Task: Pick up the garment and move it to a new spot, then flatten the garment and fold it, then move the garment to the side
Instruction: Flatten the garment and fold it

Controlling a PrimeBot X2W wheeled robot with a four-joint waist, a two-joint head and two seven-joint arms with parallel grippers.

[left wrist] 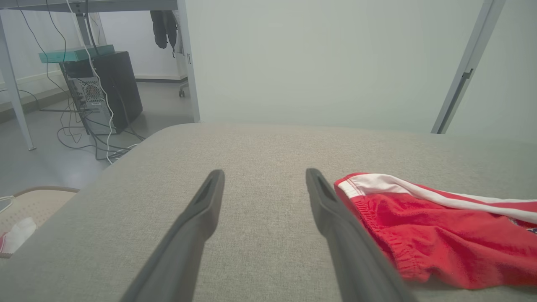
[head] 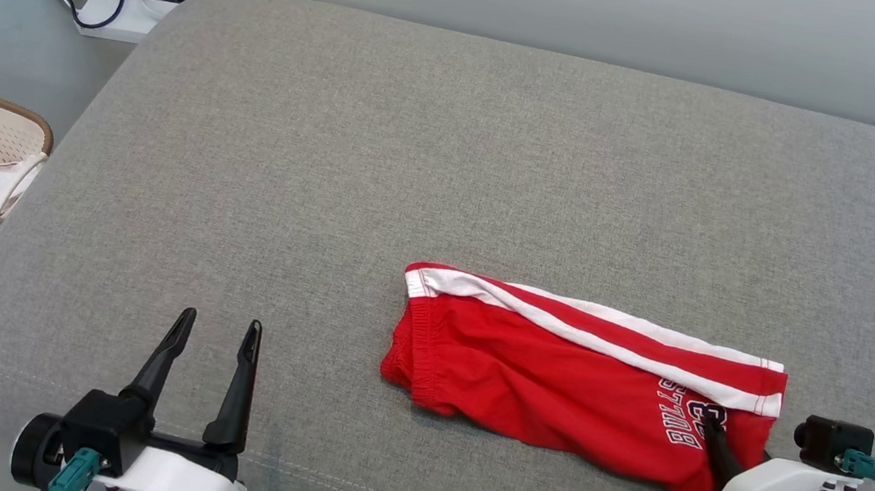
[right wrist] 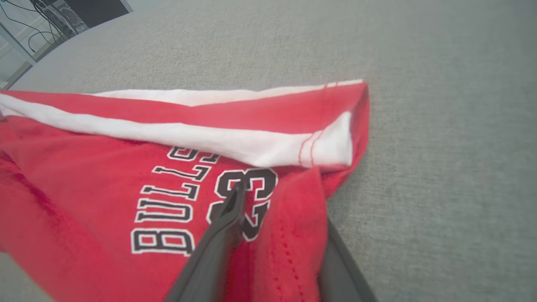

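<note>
your right jaws are straddling a fold of the red garment (head: 555, 366), you cannot tell how tightly, while your left jaws are hanging wide open.

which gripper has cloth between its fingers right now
The right gripper: a fold of the red shorts sits between its fingers, by the 23 print. The left gripper stands open over bare grey cushion.
</note>
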